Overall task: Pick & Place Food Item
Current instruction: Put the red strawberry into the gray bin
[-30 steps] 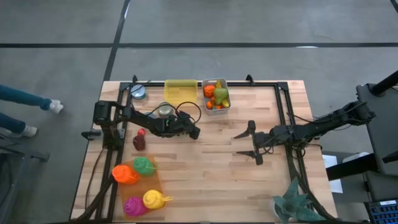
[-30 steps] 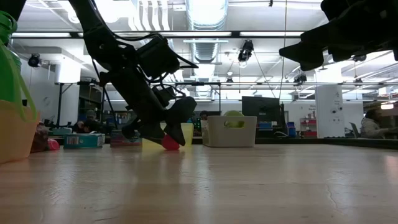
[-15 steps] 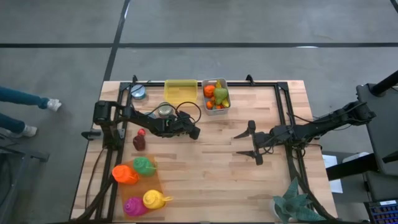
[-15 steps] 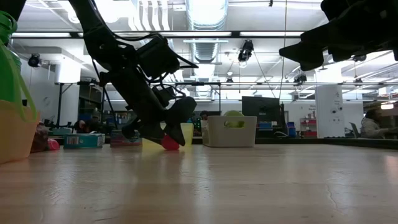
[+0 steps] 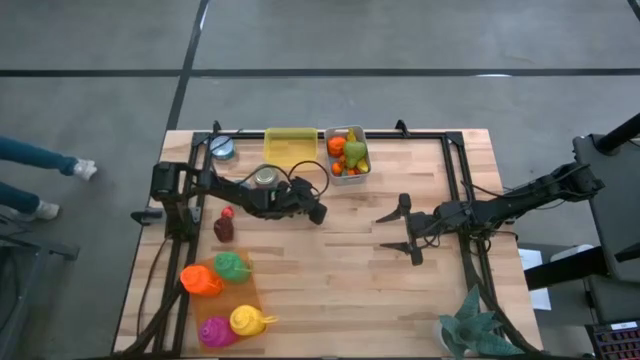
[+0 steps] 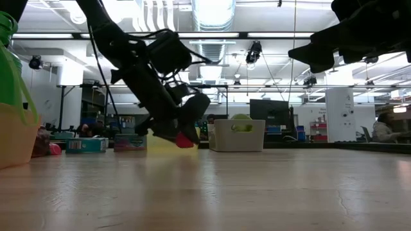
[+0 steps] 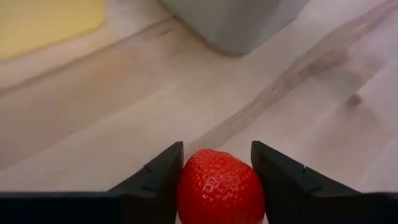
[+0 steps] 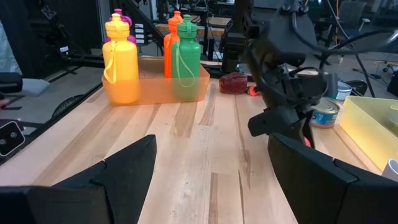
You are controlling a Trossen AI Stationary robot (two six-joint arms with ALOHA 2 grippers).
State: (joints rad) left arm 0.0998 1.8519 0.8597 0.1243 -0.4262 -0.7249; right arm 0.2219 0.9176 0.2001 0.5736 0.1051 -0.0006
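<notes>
A red strawberry (image 7: 221,186) sits between the fingers of my left gripper (image 5: 316,212), which is shut on it near the table's middle, a little toward the near side of the grey bin (image 5: 347,156) of fruit. In the low view the strawberry (image 6: 187,139) hangs just above the wood. A yellow tray (image 5: 289,143) stands beside the bin, on its left. My right gripper (image 5: 406,228) hovers open at the table's right, with nothing between its fingers. My left gripper pinches the strawberry's two sides (image 7: 186,186) between its two fingers (image 7: 163,169). The fingers come slanting down from the table's left. The strawberry is lifted clear of the table, its tip pointing away from the gripper.
Two cans (image 5: 265,178) (image 5: 222,147) stand at the far left, near a dark red object (image 5: 223,229) and a small red item (image 5: 228,211). An orange tray of coloured bottles (image 5: 225,295) fills the near left corner. A plant (image 5: 480,330) stands at the near right.
My left gripper has risen and tipped a little, still shut on the strawberry. The strawberry, which touched the table a second ago, now hangs clear of it and has shifted slightly toward the bin.
</notes>
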